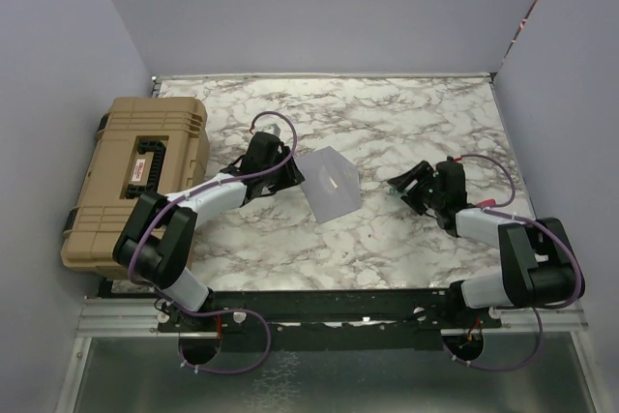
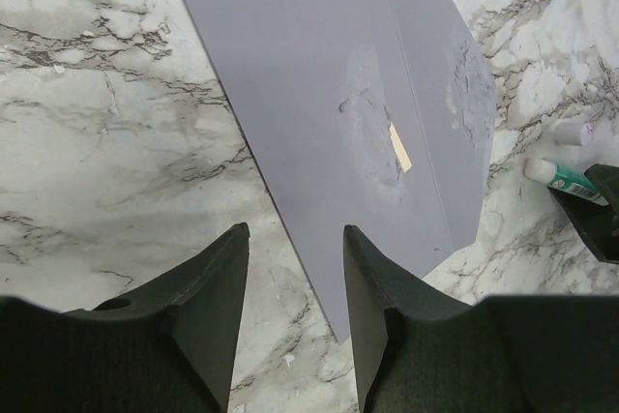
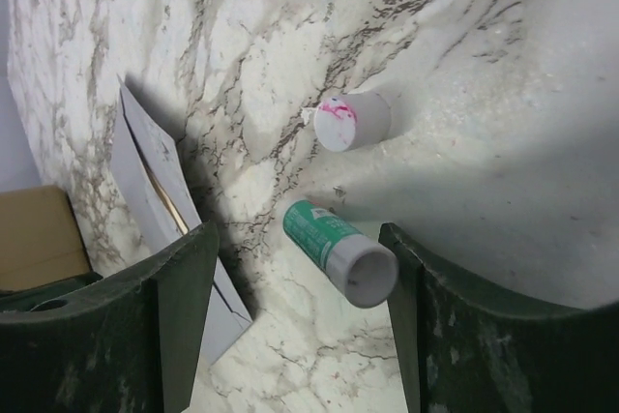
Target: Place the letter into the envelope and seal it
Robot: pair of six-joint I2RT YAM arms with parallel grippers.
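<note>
The flat light-grey paper envelope (image 1: 331,184) lies creased on the marble counter (image 1: 406,113), holding the peach-tan paper letter (image 2: 399,148), of which only a sliver shows. The left hand (image 2: 295,239) and the right hand (image 3: 298,236) both stand apart, gripping nothing.

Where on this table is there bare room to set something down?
Bare marble: the far strip behind the envelope, and the near middle between envelope and near edge. Crowded: the hard case on the left; the glue stick and cap by the right gripper.
</note>
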